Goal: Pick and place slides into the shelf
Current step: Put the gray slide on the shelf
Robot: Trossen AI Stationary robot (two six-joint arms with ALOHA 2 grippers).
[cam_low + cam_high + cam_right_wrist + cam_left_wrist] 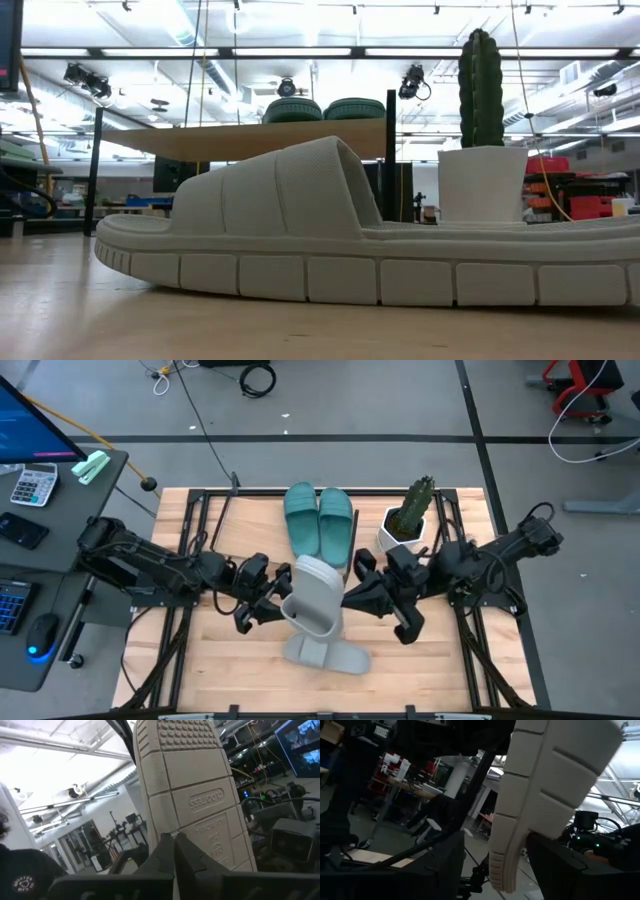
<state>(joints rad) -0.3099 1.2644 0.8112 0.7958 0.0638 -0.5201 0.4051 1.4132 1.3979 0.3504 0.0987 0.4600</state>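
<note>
From where I stand, the left end effector (272, 603) is part open around one edge of a grey slide (312, 598) held above the bench (200, 650); a loose bite there could let it twist. The right end effector (362, 596) presses, shut and empty, against the sole, so pushing too hard might knock it onto the second grey slide (330, 655). Both teal slides (320, 520) already sit on the shelf (240, 142), beside a potted cactus (410, 515) easily knocked.

teal slides (319, 520), grey slides (313, 598), seemingly ribbed
</note>
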